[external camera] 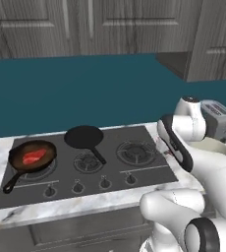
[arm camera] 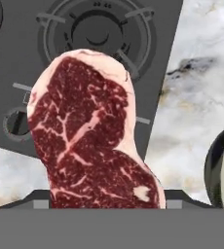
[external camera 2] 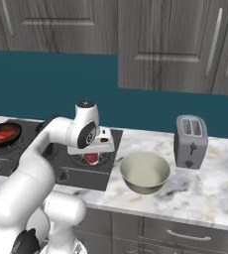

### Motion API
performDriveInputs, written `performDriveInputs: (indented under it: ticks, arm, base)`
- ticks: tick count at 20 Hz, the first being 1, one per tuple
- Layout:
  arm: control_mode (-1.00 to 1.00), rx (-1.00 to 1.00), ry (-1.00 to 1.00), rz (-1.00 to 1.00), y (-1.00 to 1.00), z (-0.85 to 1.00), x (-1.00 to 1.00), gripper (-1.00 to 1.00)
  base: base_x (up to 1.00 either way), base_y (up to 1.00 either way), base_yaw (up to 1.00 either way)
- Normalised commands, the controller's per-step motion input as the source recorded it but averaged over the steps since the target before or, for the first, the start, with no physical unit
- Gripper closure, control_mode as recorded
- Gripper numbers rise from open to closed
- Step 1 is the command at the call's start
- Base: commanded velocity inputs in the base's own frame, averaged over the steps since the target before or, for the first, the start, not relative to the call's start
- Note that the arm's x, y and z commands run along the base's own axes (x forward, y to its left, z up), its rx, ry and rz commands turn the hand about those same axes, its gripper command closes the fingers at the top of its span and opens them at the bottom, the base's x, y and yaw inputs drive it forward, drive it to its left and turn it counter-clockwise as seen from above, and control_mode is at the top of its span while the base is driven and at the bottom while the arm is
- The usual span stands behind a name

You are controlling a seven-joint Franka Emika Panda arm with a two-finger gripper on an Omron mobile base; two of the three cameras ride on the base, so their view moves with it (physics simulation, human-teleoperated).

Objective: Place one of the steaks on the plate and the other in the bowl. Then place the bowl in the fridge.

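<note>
Skillet (external camera: 32, 158) on the front-left burner of the stove (external camera: 134, 174) holds one steak (external camera: 34, 157), lying flat in the pan, handle pointing toward the stove's front-left corner. A second, smaller black pan (external camera: 84, 137) sits on the back-middle burner with nothing showing in it.

Bowl (external camera 2: 145, 171) stands on the marble counter (external camera 2: 210, 186) just right of the stove's right edge, near the counter's front edge, nothing inside. Toaster (external camera 2: 190, 141) stands behind and to the right of it, close but apart.

Second steak (arm camera: 92, 136) hangs under the gripper (external camera 2: 91, 158), above the stove's right-hand burner, near the stove's right edge. In the hand view the fingertips show on either side of it, wide apart; the meat is off the surface and hanging from the hand, so it reads as clamped on it. Bowl rim (arm camera: 223, 168) shows at the right edge of the hand view, apart from the steak.

Open counter lies between the stove edge and the bowl, and to the right past the toaster. Teal backsplash behind, grey wood cabinets (external camera 2: 160, 44) above, drawers below the counter front.
</note>
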Motion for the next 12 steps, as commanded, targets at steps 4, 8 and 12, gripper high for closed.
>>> performDriveInputs:
  ticks: [4, 8, 12]
  arm:
    - [1.00, 0.00, 0.00, 0.00, 0.00, 0.00, 0.00, 1.00]
    - [-1.00, 0.00, 0.00, -0.01, -0.69, -0.13, 0.10, 1.00]
    - [-1.00, 0.00, 0.06, 0.00, -0.59, -0.08, 0.46, 1.00]
  base:
    - [0.00, -0.62, -0.01]
    - [0.00, 0.00, 0.00]
    - [0.00, 0.00, 0.00]
